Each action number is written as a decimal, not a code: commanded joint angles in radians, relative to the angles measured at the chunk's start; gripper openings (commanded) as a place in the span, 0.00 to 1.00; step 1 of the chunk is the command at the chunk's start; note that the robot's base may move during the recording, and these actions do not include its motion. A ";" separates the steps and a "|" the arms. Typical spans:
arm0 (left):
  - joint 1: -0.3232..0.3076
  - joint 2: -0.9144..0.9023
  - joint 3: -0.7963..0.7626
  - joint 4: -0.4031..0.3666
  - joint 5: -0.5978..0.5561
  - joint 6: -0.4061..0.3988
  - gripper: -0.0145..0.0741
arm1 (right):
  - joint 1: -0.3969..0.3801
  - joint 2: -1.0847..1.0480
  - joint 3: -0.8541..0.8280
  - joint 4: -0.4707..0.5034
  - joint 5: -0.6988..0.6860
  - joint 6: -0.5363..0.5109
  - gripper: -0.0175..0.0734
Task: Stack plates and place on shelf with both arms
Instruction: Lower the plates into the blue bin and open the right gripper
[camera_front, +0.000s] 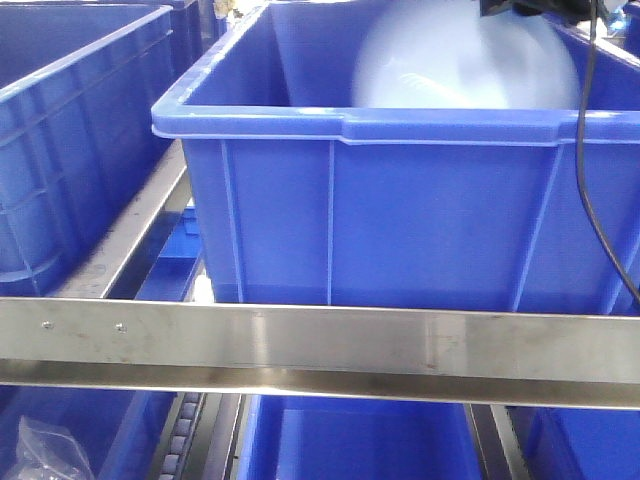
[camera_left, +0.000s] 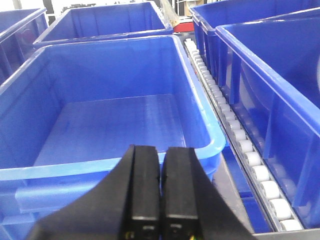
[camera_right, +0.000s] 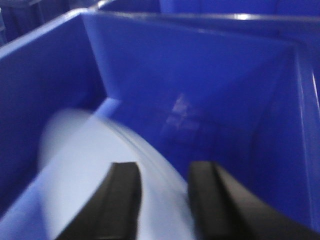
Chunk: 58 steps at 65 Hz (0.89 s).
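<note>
Inside the large blue bin (camera_right: 210, 75), my right gripper (camera_right: 162, 200) reaches down with fingers parted over a pale, glossy, blurred plate (camera_right: 95, 170); whether they grip it, I cannot tell. My left gripper (camera_left: 161, 190) hovers pinched together above another bin (camera_left: 110, 115).

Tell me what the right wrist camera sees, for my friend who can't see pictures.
A blurry, pale bluish-white round plate leans tilted inside a deep blue plastic bin. The right arm's black two-fingered pincer pokes up from the bottom edge, its fingers apart, with the plate's rim running between them. Whether the fingers touch the plate is too blurred to tell.
</note>
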 joint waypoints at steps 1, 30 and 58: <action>0.001 0.004 -0.030 -0.008 -0.082 -0.006 0.26 | -0.001 -0.042 -0.040 0.013 -0.072 0.013 0.68; 0.001 0.004 -0.030 -0.008 -0.082 -0.006 0.26 | -0.053 -0.245 0.151 0.012 -0.107 0.011 0.26; 0.001 0.004 -0.030 -0.008 -0.082 -0.006 0.26 | -0.207 -0.703 0.490 0.012 0.111 0.011 0.24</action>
